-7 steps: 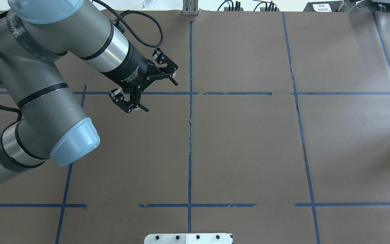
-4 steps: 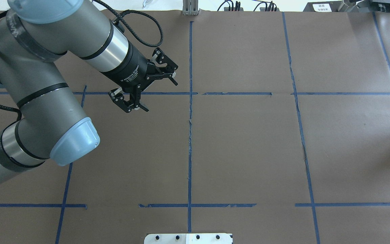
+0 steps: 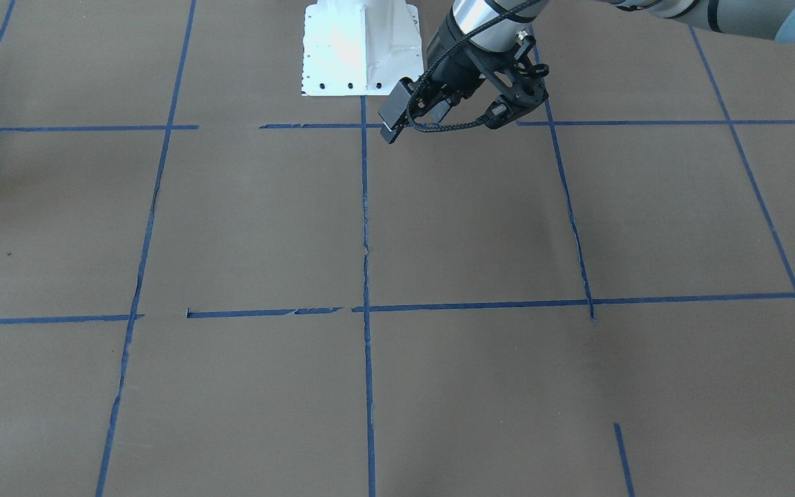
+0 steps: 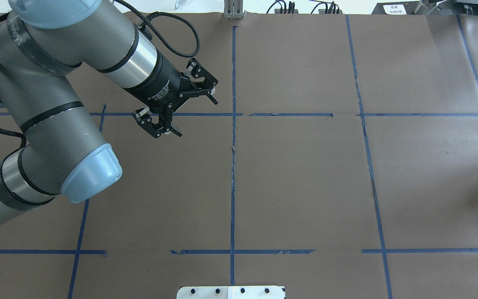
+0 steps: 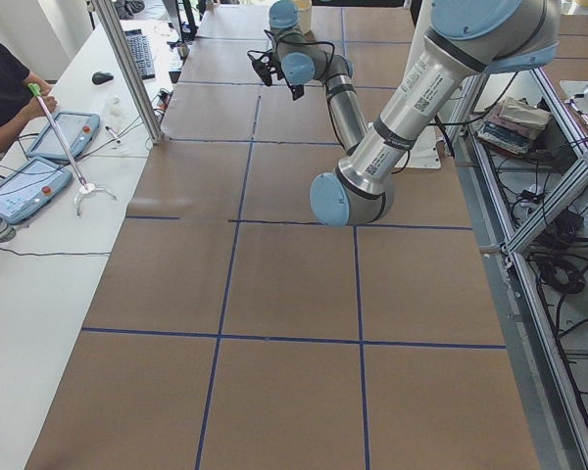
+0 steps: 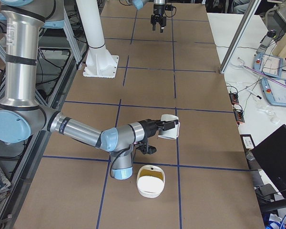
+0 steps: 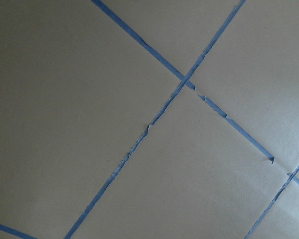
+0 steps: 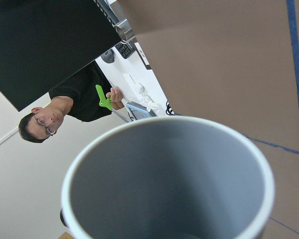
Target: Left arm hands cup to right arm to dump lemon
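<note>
Cup, front-facing view: not in frame. You see only the left claw above the bench, its fingers partly masked by the looping cable.
Overhead view: left claw is spread wide and empty. The cup and the right arm lie outside the frame.
Left-side view: left arm only; no cup is visible.
Right-side view: cup sits at the tip of the right arm and appears tipped. It is near a white dish holding a pale yellow mass, probably the lemon. You cannot tell whether the cup is directly over the dish. Right claw: you cannot tell its opening from here.
Left wrist view: bench paper and blue tape; no fingers shown.
Right wrist view: cup interior is grey with nothing seen inside. Its base is cut off by the frame edge. A person sits beyond.
Procedure: the pour looks near complete. Roll the wrist slowly, hold the mouth over the dish, and check the base before righting.
</note>
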Tool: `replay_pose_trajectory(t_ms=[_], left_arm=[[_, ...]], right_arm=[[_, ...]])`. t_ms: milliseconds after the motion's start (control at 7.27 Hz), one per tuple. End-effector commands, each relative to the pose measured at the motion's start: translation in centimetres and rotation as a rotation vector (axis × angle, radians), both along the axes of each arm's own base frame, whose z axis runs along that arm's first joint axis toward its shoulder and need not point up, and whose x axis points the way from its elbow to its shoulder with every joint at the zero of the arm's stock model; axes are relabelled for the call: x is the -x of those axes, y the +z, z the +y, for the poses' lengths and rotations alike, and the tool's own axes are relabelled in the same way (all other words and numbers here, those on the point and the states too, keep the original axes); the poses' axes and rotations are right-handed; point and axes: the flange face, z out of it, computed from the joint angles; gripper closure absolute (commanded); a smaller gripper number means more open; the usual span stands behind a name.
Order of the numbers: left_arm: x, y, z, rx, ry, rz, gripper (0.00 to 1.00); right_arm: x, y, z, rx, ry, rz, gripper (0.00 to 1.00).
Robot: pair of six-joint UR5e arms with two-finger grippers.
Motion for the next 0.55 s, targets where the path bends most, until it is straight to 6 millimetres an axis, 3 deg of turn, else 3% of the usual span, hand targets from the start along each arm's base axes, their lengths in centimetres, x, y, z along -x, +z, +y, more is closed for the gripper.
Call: replay_pose_trajectory(t_ms=[0,275,413], left_arm=[[0.9,0.0,-0.8,-0.001,-0.020,0.000,0.00],[2.2,-0.1,-1.8,-0.027,-0.038,-0.001,0.00],[2.5,-0.1,-2.1,-0.028,-0.045,-0.001,0.00]], right_arm=[[6.2,-7.6,-4.5,-0.075,-0.064,0.188,0.66],[12.4,-15.4,-8.3,-0.181,-0.073,0.419,0.66],[15.0,-19.8,-9.2,-0.267,-0.108,0.561,0.66]])
